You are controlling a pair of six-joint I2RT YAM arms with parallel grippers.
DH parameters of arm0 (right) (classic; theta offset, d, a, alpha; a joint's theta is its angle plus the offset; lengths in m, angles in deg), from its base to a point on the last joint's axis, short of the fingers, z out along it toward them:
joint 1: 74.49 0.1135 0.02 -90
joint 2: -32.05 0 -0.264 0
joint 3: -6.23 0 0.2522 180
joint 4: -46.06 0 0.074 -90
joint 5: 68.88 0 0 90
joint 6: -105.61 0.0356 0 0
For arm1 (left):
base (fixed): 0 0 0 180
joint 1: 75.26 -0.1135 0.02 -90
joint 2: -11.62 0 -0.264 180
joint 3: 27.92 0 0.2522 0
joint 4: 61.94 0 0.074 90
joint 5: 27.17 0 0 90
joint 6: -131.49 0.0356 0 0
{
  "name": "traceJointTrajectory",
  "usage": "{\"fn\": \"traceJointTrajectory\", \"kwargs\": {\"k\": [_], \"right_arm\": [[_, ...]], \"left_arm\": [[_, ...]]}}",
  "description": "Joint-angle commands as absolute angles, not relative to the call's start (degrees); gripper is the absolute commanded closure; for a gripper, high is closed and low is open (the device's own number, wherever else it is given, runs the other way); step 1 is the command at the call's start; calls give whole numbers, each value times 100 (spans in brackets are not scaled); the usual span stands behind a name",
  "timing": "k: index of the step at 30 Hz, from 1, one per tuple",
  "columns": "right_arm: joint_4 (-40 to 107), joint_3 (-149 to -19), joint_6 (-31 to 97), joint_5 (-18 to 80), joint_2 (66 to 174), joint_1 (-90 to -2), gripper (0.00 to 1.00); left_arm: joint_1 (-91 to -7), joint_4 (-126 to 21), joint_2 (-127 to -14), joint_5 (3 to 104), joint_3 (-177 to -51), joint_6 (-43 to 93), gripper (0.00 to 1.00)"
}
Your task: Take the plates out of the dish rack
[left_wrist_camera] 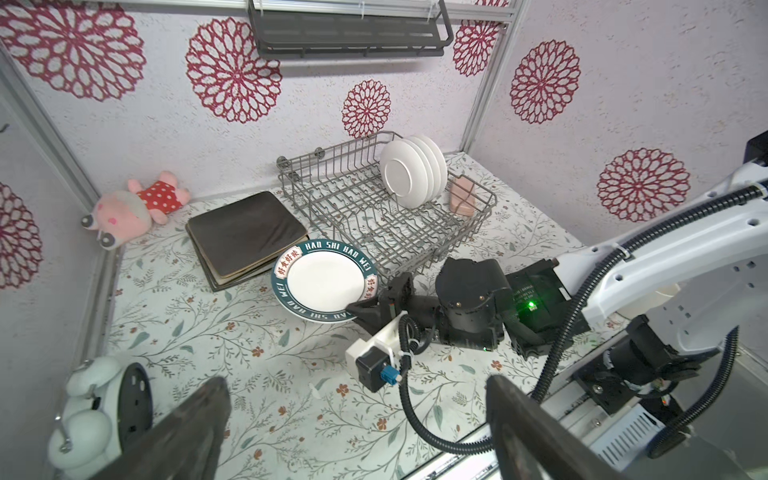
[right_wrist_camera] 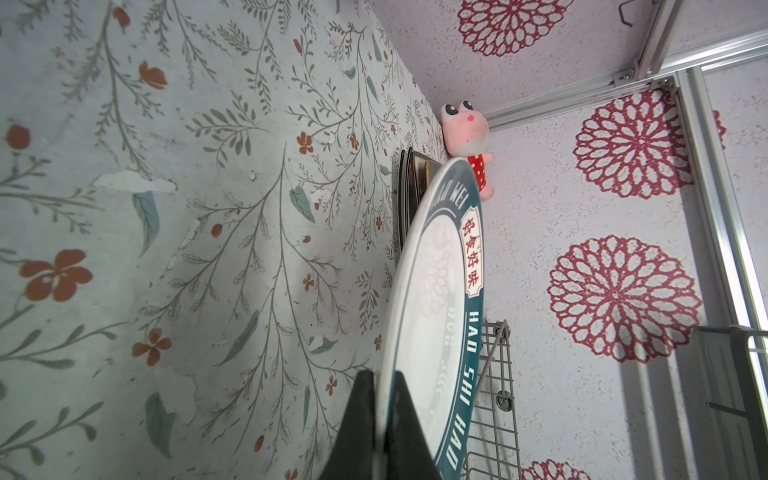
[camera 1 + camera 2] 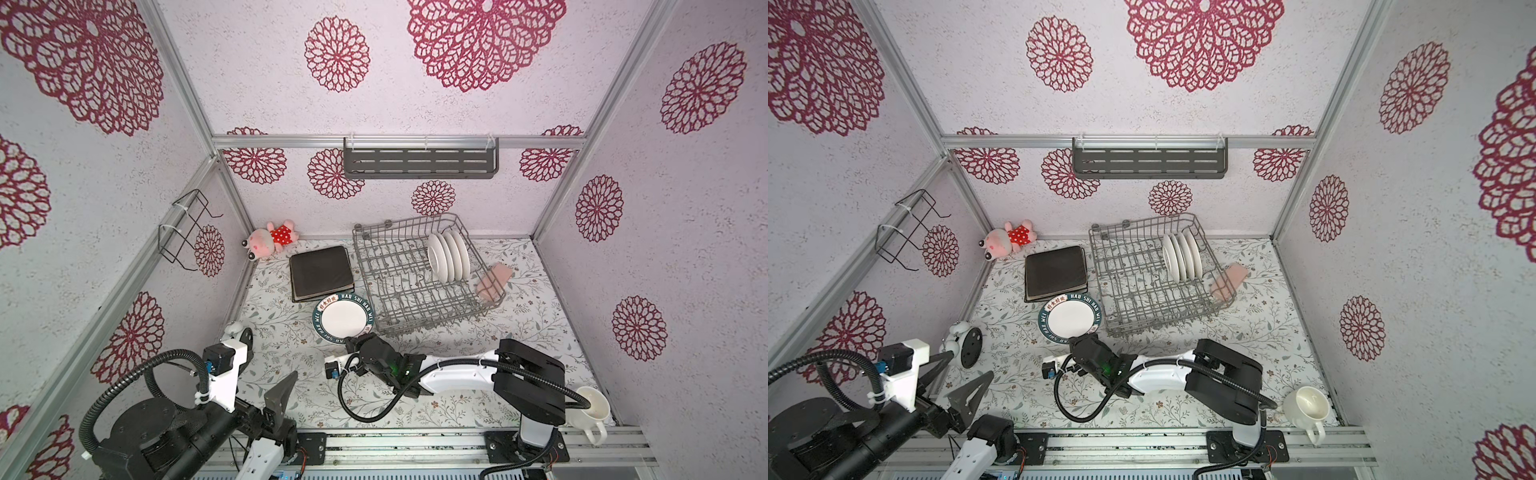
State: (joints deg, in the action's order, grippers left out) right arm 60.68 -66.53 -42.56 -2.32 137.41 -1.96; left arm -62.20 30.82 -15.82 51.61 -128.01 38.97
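Note:
A round plate (image 3: pixel 344 318) (image 1: pixel 324 282) with a teal lettered rim hangs slightly tilted just in front of the dish rack (image 3: pixel 444 318) (image 1: pixel 478 224). My right gripper (image 3: pixel 353 338) (image 2: pixel 382 378) is shut on its near rim. The plate's far edge overlaps a corner of the stacked dark brown square plates (image 3: pixel 321 272) (image 1: pixel 245 235). Several small white plates (image 3: pixel 446 255) (image 1: pixel 411 174) stand upright in the rack's far right part. My left gripper (image 3: pixel 973 372) (image 1: pixel 357 386) stands open and empty over the near left of the table.
A pink sponge (image 3: pixel 494 278) leans in the rack's right corner. In the back left corner lies a pink plush toy (image 3: pixel 272 241). A white alarm clock (image 3: pixel 963 343) stands near the left gripper. A white mug (image 3: pixel 590 409) sits at the near right. Shelf (image 3: pixel 419 160) and wire holder (image 3: pixel 187 228) hang on the walls.

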Motion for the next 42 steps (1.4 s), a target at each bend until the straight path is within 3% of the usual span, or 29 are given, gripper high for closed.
{"fn": "traceJointTrajectory", "kwargs": {"k": [1, 23, 42], "right_arm": [[6874, -6614, -4362, -462, 13730, -102, 100], [7514, -6229, -4611, -533, 14159, 252, 100], [7466, -6243, -4583, -595, 14493, 452, 100]], "left_arm": [[-5998, 3333, -1799, 5688, -12947, 4486, 3], [-4976, 3565, -1141, 7137, -11800, 5159, 3], [-3455, 3181, -826, 8110, -11341, 4461, 3]]}}
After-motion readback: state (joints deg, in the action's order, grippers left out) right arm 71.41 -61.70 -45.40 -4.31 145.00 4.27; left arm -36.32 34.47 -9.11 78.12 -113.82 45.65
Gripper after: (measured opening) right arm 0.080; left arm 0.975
